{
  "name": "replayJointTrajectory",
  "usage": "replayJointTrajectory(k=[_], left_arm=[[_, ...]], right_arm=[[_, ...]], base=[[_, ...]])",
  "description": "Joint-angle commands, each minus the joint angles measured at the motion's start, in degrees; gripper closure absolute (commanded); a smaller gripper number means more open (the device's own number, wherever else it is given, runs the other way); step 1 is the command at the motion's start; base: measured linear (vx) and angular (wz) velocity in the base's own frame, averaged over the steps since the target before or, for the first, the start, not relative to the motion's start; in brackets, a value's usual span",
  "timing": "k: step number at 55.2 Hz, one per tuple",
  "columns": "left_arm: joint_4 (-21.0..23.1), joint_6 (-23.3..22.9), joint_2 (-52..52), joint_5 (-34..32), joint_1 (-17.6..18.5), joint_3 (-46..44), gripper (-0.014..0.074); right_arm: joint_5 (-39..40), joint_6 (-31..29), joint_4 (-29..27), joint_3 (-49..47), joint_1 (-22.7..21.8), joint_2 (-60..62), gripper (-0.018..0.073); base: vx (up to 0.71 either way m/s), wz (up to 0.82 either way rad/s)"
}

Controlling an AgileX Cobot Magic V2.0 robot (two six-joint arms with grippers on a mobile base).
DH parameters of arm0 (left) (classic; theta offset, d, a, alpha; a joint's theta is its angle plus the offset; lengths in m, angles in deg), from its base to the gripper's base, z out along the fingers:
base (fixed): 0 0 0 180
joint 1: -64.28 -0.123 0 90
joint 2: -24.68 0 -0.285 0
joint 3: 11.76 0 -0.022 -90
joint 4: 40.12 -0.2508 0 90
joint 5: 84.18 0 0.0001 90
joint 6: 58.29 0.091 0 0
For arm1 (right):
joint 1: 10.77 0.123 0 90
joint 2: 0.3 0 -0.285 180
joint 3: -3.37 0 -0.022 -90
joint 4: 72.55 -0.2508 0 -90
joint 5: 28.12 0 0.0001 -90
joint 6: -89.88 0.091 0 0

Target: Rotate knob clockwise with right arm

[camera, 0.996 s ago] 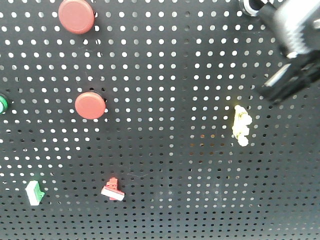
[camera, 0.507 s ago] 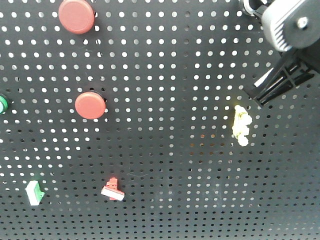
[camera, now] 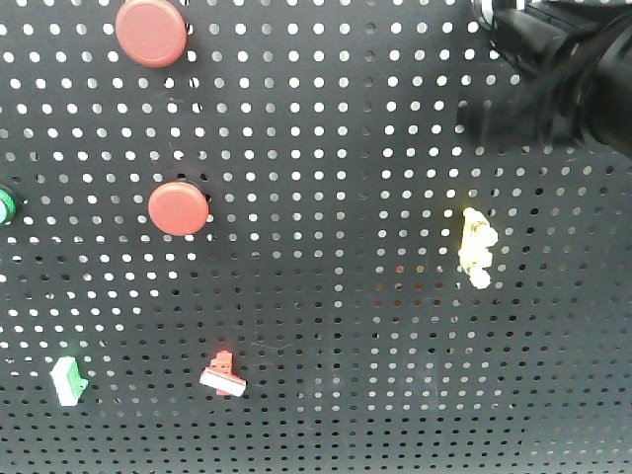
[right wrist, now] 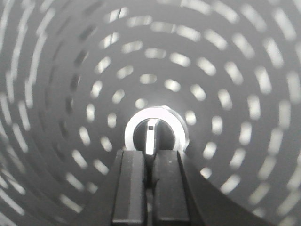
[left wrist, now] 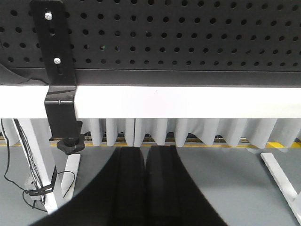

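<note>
**Left tool** (left wrist: 145, 157): nearest item, parked low in front of the counter (left wrist: 188, 101). Its two dark fingers are pressed together and hold nothing. It takes no part in the task.

**Counter**: white front edge, with a black bracket (left wrist: 59, 70) clamped to it on the left. The perforated panel (left wrist: 188, 33) rises beyond it.

**Right tool** (right wrist: 150, 157): at the panel's upper right. Fingers are drawn in to a narrow slit, and the knob's white pointer bar runs down into that slit. By my reading, it is clamped on the bar.

**Knob** (right wrist: 151, 134): silver-ringed, dead ahead of the right wrist camera. In the front view it is almost wholly hidden behind the right arm (camera: 568, 74).

**Change noted:** a second ago the arm showed a pale grey wrist housing, with the fingers angled down and left. Half a second ago that housing had turned. Now the arm is a dark smear. In the wrist view the panel holes streak into arcs around the knob, while the pointer bar stays sharp. I judge that the turn is under way, with the knob following the wrist. The blur does not show the direction of turn.

**Panel fittings, unmoved:**
- two red push-buttons (camera: 150, 32) (camera: 179, 208)
- green switch (camera: 68, 381)
- red switch (camera: 223, 373)
- yellow fitting (camera: 477, 247)
</note>
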Motion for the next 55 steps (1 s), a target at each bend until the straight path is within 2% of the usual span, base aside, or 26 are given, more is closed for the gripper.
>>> replayJointTrajectory(k=[1, 10, 16, 20, 30, 40, 44, 49, 55], left_arm=[[0.35, -0.27, -0.57, -4.52, -0.12, 0.57, 0.0603], [0.35, -0.27, -0.57, -4.52, -0.12, 0.57, 0.0603], [0.35, -0.27, -0.57, -4.52, -0.12, 0.57, 0.0603], [0.35, -0.27, -0.57, -4.52, -0.12, 0.57, 0.0603], [0.35, -0.27, -0.57, -4.52, -0.12, 0.57, 0.0603], [0.35, -0.27, -0.57, -4.52, -0.12, 0.57, 0.0603], [0.35, -0.27, -0.57, -4.52, -0.12, 0.57, 0.0603], [0.35, -0.27, -0.57, -4.52, -0.12, 0.57, 0.0603], [0.35, -0.27, -0.57, -4.52, -0.12, 0.57, 0.0603]], right_arm=[[0.29, 14.34, 1.97, -2.29, -0.32, 0.34, 0.0568], [0.81, 30.67, 1.82, -4.59, -0.32, 0.34, 0.0568], [0.81, 38.4, 1.82, -6.98, -0.32, 0.34, 0.0568], [0.81, 41.15, 1.82, -8.47, -0.32, 0.34, 0.0568], [0.75, 41.25, 1.82, -9.72, -0.32, 0.51, 0.0568], [1.68, 40.06, 2.06, -9.72, -0.32, 0.77, 0.0568], [3.55, 36.68, 2.07, -9.72, -0.32, 1.46, 0.0568], [6.97, 28.11, 1.99, -9.6, -0.32, 3.16, 0.0568], [9.2, 13.92, 1.83, -8.29, -0.32, 5.67, 0.0568]], base=[[0.0, 0.0], [0.0, 0.0], [0.0, 0.0], [0.0, 0.0], [0.0, 0.0], [0.0, 0.0], [0.0, 0.0], [0.0, 0.0], [0.0, 0.0]])
